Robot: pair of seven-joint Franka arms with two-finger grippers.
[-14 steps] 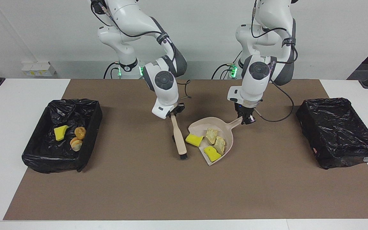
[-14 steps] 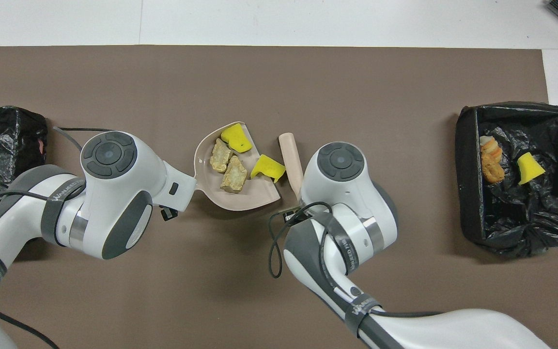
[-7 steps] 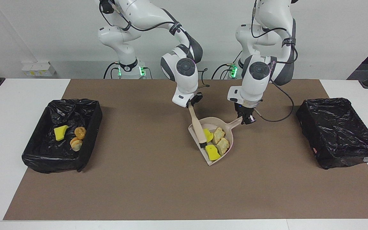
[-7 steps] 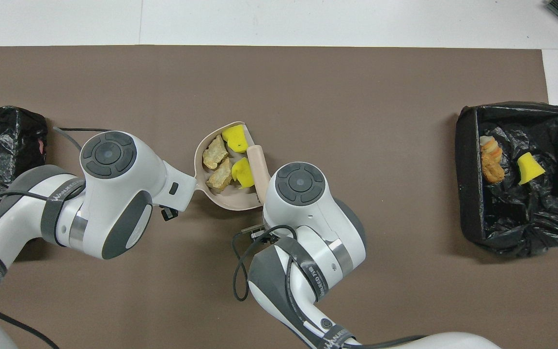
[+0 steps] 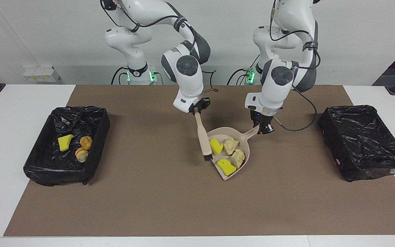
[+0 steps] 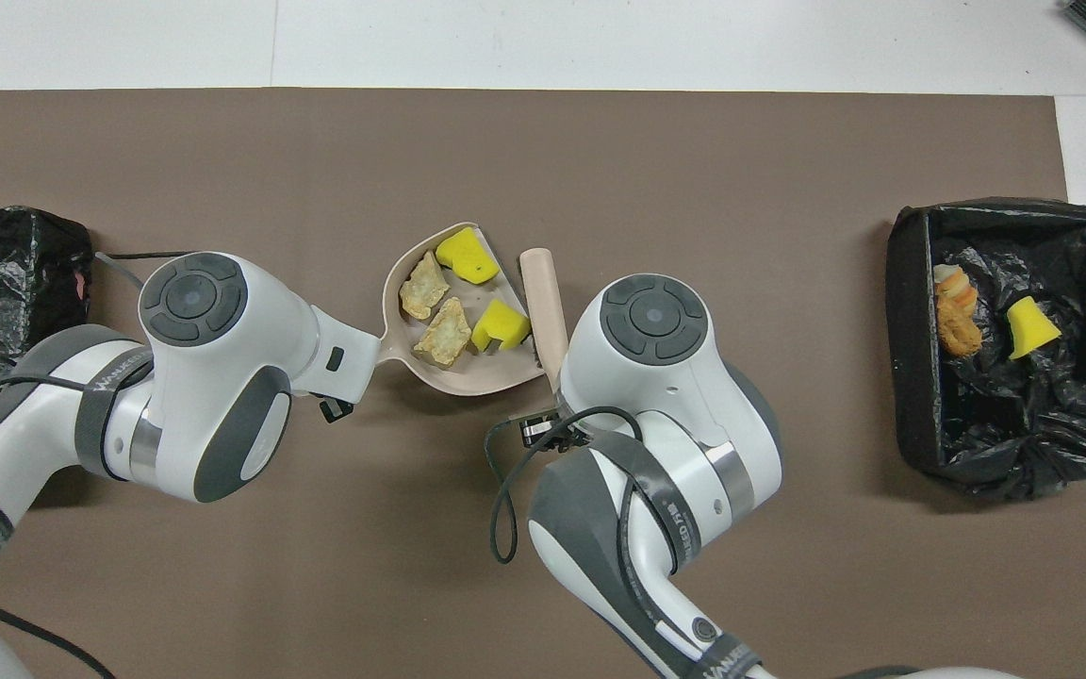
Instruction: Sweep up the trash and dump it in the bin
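At the right arm's end of the desk (image 5: 9, 113), on the brown mat (image 5: 149, 199): an open bin (image 5: 98, 118) lined with a black bag. Inside it, one yellow sponge piece (image 5: 65, 142) and two orange-brown bready lumps (image 5: 85, 142), the lumps close together.

Toward the middle, over the mat: right gripper (image 5: 198, 109), hung from an arm bent sharply at the elbow with the wrist pointing down. Jaws clamped on the top end of the beige brush (image 5: 202, 137). Brush nearly upright, leaning slightly, dark bristles down and just beside the open mouth of the dustpan (image 5: 246, 161); contact with the mat not clear.

In the dustpan: two yellow sponge pieces (image 5: 216, 145) and two pale beige crumbly chunks (image 5: 231, 145), all within its rim.

At the dustpan's handle tip: left gripper (image 5: 263, 129), wrist pointing down below a folded elbow, cable looping beside it. Jaws closed narrowly on that handle.

Grey straps (image 6: 105, 415) on both forearms with pale lettering, not legible for certain.

At the left arm's end of the desk: second bin (image 5: 362, 144), draped in black plastic, contents not visible.
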